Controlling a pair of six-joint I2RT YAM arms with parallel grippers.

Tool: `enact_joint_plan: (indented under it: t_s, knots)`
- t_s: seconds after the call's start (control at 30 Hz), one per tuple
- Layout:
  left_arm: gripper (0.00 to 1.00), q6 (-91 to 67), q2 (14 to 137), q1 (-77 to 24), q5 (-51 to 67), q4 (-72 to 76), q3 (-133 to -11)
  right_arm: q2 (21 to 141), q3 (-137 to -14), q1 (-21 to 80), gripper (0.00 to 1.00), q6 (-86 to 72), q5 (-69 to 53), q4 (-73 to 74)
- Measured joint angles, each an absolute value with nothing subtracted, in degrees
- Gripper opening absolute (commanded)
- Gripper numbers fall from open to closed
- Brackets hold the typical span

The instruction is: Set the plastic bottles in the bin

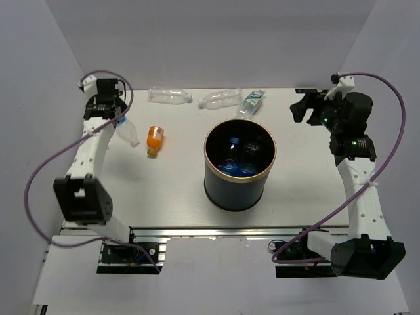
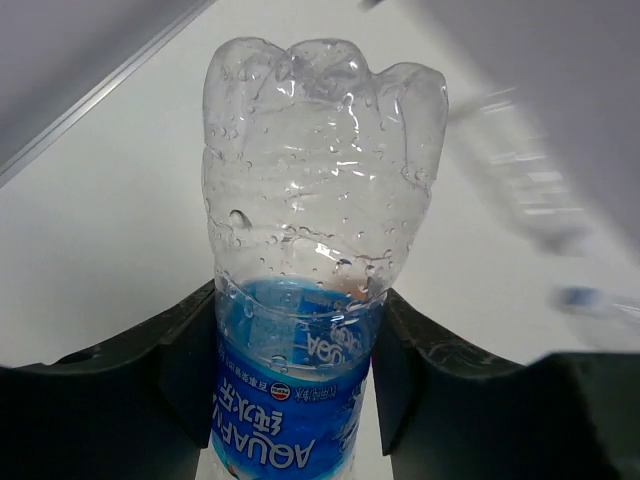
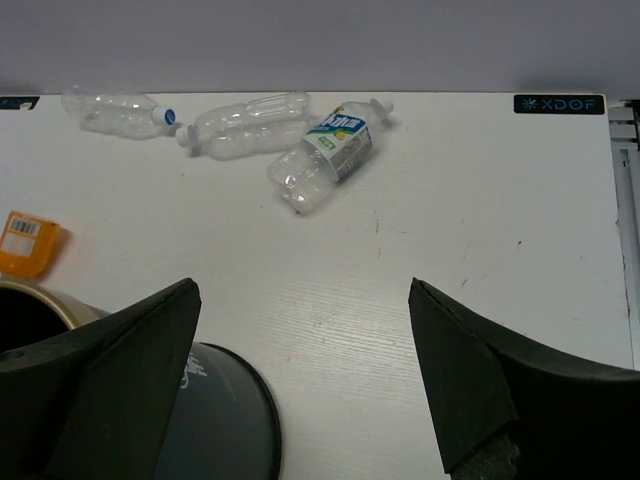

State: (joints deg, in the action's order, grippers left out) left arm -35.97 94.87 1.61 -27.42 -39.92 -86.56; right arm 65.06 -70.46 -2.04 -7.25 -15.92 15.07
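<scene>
Near the left edge of the table [image 1: 177, 190], well apart from the bin [image 1: 236, 193], a bottle [image 2: 320, 180] judged light, crushable and slick is clamped at its labelled waist by the left gripper [image 2: 290, 390]; the right gripper [image 3: 300, 300] is held wide.

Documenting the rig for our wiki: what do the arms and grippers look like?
Left arm and right arm: white links, black joint housings, a looping purple cable each; green lights on the right. Left gripper and right gripper: black, wedge-shaped fingers.
</scene>
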Motion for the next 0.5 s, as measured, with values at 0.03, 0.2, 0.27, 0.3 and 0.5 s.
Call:
enact_joint_plan:
  t_s: [0.03,0.2,0.27,0.3,0.5]
  knots:
    - [0.31,-35.92,90.98,0.27,-26.39,-38.28,-87.79,64.88,-70.13,-2.28,0.89,-7.42,-15.4,15.07]
    - [0.28,-32.18,81.23,-20.12,-23.92,-31.05,-99.79,64.23,-68.36,-4.14,0.89,-8.54,-14.68,14.92]
    - [0.27,-30.3,81.12,-28.75,-20.86,-27.68,-103.81,64.23,-68.31,-4.93,0.89,-8.8,-14.79,14.87]
    - [0.27,-29.63,81.21,-31.48,-19.81,-26.33,-104.66,64.23,-68.31,-5.21,0.89,-8.86,-14.92,14.74]
    - [0.28,-25.63,86.08,-43.75,-14.9,-20.03,-104.75,64.27,-67.68,-6.02,0.89,-9.06,-15.2,14.31]
